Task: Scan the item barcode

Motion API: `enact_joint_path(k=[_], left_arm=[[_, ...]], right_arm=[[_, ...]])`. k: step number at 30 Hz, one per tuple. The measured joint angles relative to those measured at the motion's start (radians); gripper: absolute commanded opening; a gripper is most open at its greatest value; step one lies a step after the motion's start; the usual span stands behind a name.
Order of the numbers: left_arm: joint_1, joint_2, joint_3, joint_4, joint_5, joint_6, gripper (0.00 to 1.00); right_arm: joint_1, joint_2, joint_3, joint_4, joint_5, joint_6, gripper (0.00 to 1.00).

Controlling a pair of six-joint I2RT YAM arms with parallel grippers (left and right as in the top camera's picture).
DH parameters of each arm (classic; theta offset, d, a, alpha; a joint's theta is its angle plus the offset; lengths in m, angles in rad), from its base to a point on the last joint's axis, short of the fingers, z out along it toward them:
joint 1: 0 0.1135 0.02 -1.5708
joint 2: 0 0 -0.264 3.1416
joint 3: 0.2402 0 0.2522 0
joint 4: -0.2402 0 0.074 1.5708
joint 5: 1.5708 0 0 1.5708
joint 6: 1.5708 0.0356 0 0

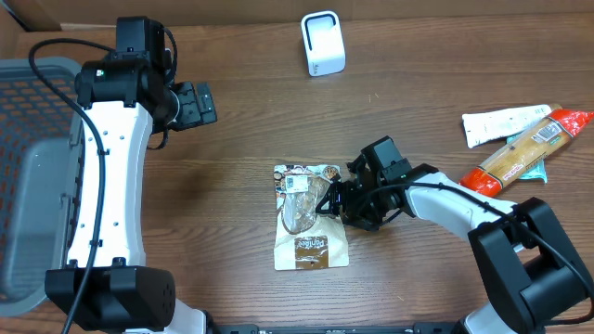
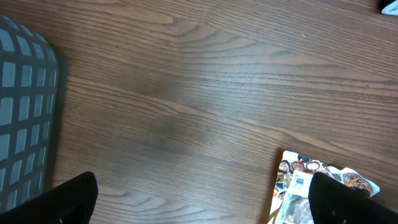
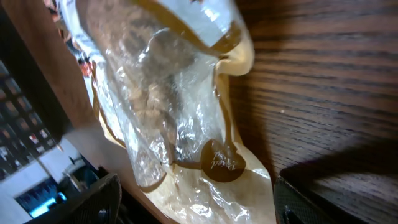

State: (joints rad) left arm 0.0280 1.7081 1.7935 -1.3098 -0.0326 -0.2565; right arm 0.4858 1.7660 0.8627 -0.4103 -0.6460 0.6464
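Grey basket (image 1: 37,158) far left. Left end effector (image 1: 197,104) spread wide, holding nothing, above surface (image 1: 232,158). Snack pouch (image 1: 311,243) lies flat at centre; white scanner (image 1: 323,44) well behind it. Right end effector (image 1: 332,204) released, fingers astride pouch's right edge. Orange packet (image 1: 520,158) far right.

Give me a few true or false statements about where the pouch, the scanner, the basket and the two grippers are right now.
The snack pouch lies on the table. True.
The left gripper holds the pouch. False: it is open and well apart from it.
The white scanner stands apart from the pouch. True.
The basket sits on the robot's right. False: it is on its left.
The right gripper is open at the pouch's edge. True.
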Motion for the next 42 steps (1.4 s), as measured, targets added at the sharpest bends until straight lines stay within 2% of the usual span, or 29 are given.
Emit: enact_joint_path(k=[6, 9, 14, 23, 31, 34, 38, 42], left_arm=[[0.0, 0.0, 0.0, 0.0, 0.0, 0.0, 1.0], [0.0, 0.0, 0.0, 0.0, 0.0, 0.0, 1.0], [0.0, 0.0, 0.0, 0.0, 0.0, 0.0, 1.0], [0.0, 0.0, 0.0, 0.0, 0.0, 0.0, 1.0], [0.0, 0.0, 0.0, 0.0, 0.0, 0.0, 1.0], [0.0, 0.0, 0.0, 0.0, 0.0, 0.0, 0.99], [0.0, 0.0, 0.0, 0.0, 0.0, 0.0, 0.99], [0.0, 0.0, 0.0, 0.0, 0.0, 0.0, 1.0]], right_arm=[[0.002, 0.0, -0.003, 0.026, 0.008, 0.053, 0.78], [0.009, 0.005, -0.011, 0.105, 0.023, 0.058, 0.78], [0.018, 0.016, -0.014, 0.233, 0.103, 0.028, 0.79], [0.018, 0.018, -0.014, 0.331, 0.247, -0.05, 0.83], [0.014, 0.065, -0.008, 0.435, 0.264, -0.089, 0.79], [0.011, 0.103, 0.006, 0.485, 0.225, -0.071, 0.75], [0.005, 0.137, 0.021, 0.514, 0.176, -0.032, 0.65], [-0.002, 0.149, 0.024, 0.518, 0.143, -0.005, 0.64]])
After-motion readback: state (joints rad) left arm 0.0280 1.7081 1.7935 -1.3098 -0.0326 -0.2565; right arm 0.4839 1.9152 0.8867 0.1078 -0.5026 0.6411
